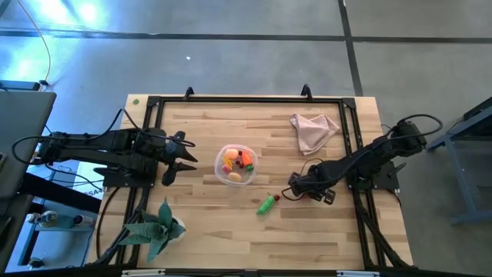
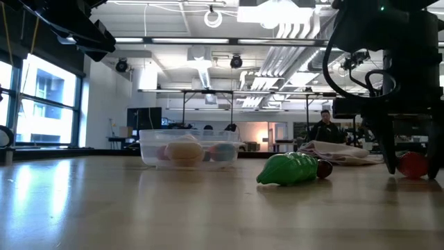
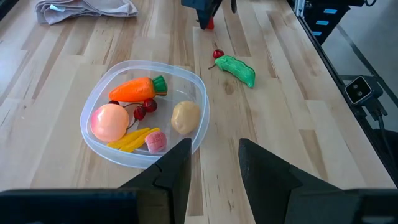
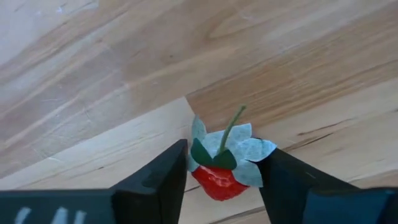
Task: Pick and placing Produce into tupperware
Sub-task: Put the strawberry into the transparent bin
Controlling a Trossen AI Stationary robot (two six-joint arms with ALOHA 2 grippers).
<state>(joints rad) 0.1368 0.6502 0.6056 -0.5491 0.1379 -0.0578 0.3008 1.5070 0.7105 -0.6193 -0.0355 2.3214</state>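
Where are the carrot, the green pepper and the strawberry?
carrot (image 3: 134,90): left wrist view, middle of its orange body.
green pepper (image 3: 237,69): left wrist view, middle of its body.
strawberry (image 4: 216,179): right wrist view, its red flesh.

Two robot arms of dark, near-black segmented links joined by rounded joints. The left arm (image 1: 100,146) is long and chunky, with thin black cables looping off its body and trailing beside it. The right arm (image 1: 369,158) is built the same way, with a bulbous joint at its outer end and a cable curling near its tip. The left tool (image 3: 213,168) ends in two broad, matte black fingers with angular, faceted faces. The right tool (image 4: 222,177) has matching black fingers with flat inner surfaces.
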